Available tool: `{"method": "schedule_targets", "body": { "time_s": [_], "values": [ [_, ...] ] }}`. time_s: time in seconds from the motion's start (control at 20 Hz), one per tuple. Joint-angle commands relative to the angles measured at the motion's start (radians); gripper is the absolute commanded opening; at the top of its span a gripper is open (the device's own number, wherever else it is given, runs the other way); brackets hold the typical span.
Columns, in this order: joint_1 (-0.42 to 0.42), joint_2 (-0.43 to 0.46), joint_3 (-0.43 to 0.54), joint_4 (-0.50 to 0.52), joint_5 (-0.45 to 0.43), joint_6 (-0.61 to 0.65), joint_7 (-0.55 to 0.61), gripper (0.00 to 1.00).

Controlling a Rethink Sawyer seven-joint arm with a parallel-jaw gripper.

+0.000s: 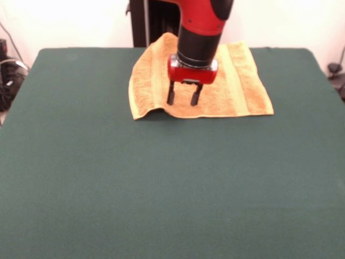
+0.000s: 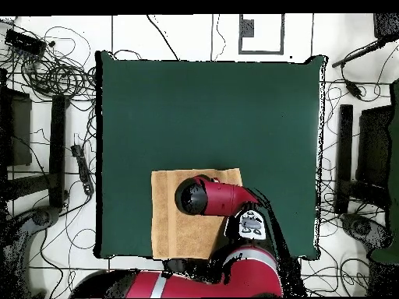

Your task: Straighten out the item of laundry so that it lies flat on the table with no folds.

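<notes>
In the front view, bare green cloth of the table (image 1: 81,178) is seen across the left part of the picture, and black cables are glimpsed on the floor beyond its left edge. Toward the middle, at the far side of the table, the towel (image 1: 237,91) is laid out, golden-orange and roughly square. Its left corner nearest the camera is slightly lifted and curled, with a small shadow beneath it, and the far left corner is turned in, so that the left edge looks rounded. The right part of the towel is seen lying flat, with a woven band running from front to back near the right edge.

Above the part of the towel nearest the camera the gripper (image 1: 184,99) is held pointing down from the red and black arm. Its two dark fingers (image 1: 171,94) are spread apart, with a clear gap between them, and nothing is grasped. The tips are seen against the towel; whether they touch it cannot be told.

In the overhead view the towel (image 2: 167,214) is found against the table edge (image 2: 109,156) nearest the robot's base, partly covered by the arm, and the gripper itself is hidden beneath it. Tangled cables are spread on the floor around the table.
</notes>
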Motion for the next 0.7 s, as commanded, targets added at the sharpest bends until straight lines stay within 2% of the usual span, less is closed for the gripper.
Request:
{"method": "schedule_targets", "body": {
  "time_s": [0.05, 0.7],
  "values": [
    [0.055, 0.231, 0.183, 0.102, 0.039, -0.143, 0.24, 1.0],
    [0.119, 0.212, 0.232, 0.132, 0.162, -0.145, 0.316, 1.0]
  ]
}}
